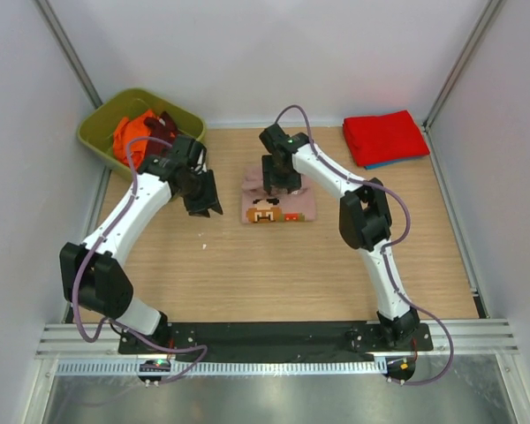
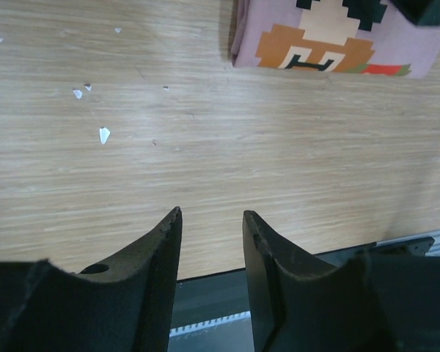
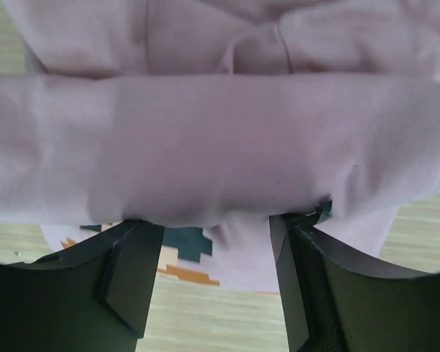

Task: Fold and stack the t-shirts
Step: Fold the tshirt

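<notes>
The dusty-pink t-shirt [image 1: 278, 205] lies folded in the middle of the table, its pixel cartoon print facing up. My right gripper [image 1: 281, 181] is over the middle of the shirt. In the right wrist view its jaws [image 3: 216, 220] stand wide apart, with a roll of pink cloth [image 3: 220, 139] lying across the tips. My left gripper [image 1: 203, 201] hovers over bare wood just left of the shirt, mostly shut and empty [image 2: 211, 213]. The shirt's printed corner shows in the left wrist view [image 2: 330, 37]. A folded red shirt [image 1: 384, 137] lies on a blue one [image 1: 397, 162] at the back right.
A green bin [image 1: 93, 132] at the back left holds an orange shirt [image 1: 131, 134] and a maroon one [image 1: 166, 124]. Small white scraps [image 2: 104, 134] lie on the wood near the left gripper. White walls enclose the table.
</notes>
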### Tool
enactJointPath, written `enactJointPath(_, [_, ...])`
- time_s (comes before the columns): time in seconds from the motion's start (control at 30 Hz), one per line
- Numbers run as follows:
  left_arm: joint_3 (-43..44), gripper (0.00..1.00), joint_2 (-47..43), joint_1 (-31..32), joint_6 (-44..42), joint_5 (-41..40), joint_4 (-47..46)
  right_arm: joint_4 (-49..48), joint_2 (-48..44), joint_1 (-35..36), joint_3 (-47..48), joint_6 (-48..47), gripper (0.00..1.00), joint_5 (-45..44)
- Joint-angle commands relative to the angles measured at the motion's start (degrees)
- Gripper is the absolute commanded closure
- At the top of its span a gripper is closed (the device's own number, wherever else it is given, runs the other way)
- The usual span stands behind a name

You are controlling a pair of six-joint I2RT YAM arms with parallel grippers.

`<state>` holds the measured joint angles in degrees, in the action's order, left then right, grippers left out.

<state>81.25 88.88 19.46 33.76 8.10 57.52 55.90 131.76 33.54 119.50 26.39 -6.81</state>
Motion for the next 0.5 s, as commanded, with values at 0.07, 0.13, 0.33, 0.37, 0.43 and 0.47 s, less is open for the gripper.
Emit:
enactJointPath(0.07, [-3.11, 0.61, -4.07, -0.22, -1.24, 2.54, -1.00, -1.05, 3.58, -0.23, 10.04, -1.52, 0.34, -5.23])
enactJointPath(0.13, [-3.99, 0.61, -4.68, -0.22, -1.33, 2.45, -1.09, -2.01, 5.16, -0.84, 11.80, -1.87, 0.34, -5.41])
enactJointPath(0.33, [-4.61, 0.62, -4.51, -0.22, -1.42, 3.50, -2.40, -7.19, 10.26, -3.39, 15.23, -3.01, 0.34, -4.18])
enactJointPath(0.37, [-4.53, 0.61, -4.42, -0.30, -1.50, 3.68, -2.67, -8.51, 11.31, -4.00, 15.93, -3.62, 0.33, -3.22])
enactJointPath(0.43, [-4.35, 0.60, -4.16, -0.13, -1.50, 4.29, -3.72, -10.88, 12.28, -4.79, 17.60, -3.98, 0.31, -1.47])
enactJointPath(0.47, [-4.26, 0.59, -4.15, -0.04, -1.50, 5.16, -5.38, -11.25, 13.16, -5.32, 18.82, -4.24, 0.31, -0.58])
